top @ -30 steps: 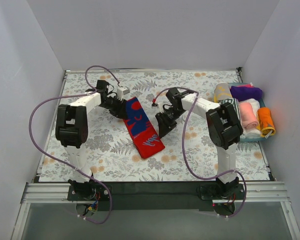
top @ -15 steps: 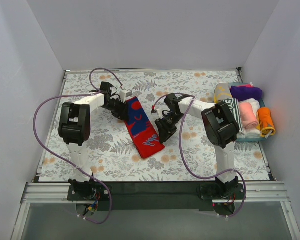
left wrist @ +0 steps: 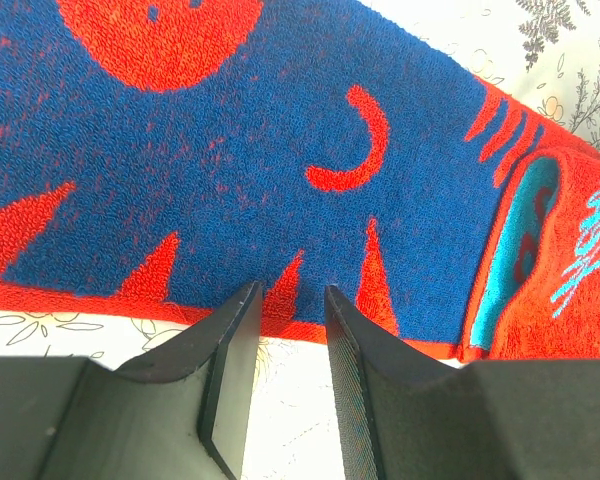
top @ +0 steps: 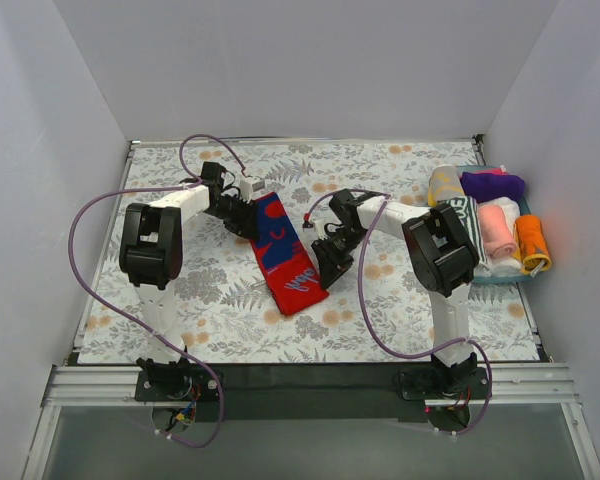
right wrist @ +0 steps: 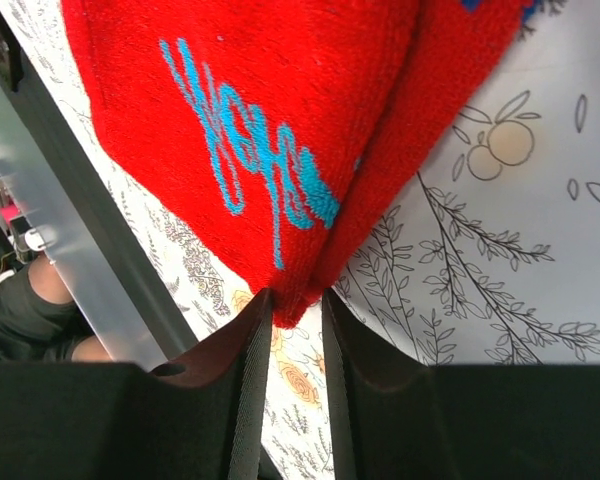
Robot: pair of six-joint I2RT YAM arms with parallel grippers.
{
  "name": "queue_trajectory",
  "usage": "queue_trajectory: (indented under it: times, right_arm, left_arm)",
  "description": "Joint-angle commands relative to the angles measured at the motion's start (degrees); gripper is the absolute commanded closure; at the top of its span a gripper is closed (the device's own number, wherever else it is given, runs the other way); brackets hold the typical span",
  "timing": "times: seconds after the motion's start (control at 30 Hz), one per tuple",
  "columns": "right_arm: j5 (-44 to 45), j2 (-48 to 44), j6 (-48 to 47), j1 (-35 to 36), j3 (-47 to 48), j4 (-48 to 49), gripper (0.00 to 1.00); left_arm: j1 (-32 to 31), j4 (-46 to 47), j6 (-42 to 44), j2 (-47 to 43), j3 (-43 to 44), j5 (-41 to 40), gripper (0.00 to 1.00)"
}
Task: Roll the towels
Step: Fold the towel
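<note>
Left gripper (top: 246, 214) is seen from above at the far end of the red and blue towel (top: 283, 255), which is laid flat on the flowered covering (top: 400, 300); right gripper (top: 325, 264) is at its right edge. At the left wrist, the hem is at the tips of narrowly parted jaws. At the right wrist, a corner lies between the open jaws.

Plain white walls (top: 310, 60); floral-fern table covering (top: 230, 320); even light.

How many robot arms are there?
2. The left arm reaches to the far end of the red and blue towel. The right arm reaches to its near corner, which its tool is about to pinch.
</note>
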Motion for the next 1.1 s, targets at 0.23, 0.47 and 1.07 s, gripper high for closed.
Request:
queue_trajectory:
  times: [0.23,0.47,1.07]
  right_arm:
    - [-4.60,-1.45,-0.30,0.75,-0.20,-0.61,0.76]
    - [-3.64,-1.62,-0.74,0.75,-2.48,-0.61,0.99]
    - [-5.04,-1.80,-0.13,2.42,-4.24,-0.52,0.95]
  left_arm:
    - [-0.21,1.11,1.18,2.34,0.05,-5.10,0.70]
    - [-0.21,0.67,1.71,2.86,0.40,-5.71,0.70]
    - [-0.21,-1.43,5.13,4.97,3.47,-7.03,0.69]
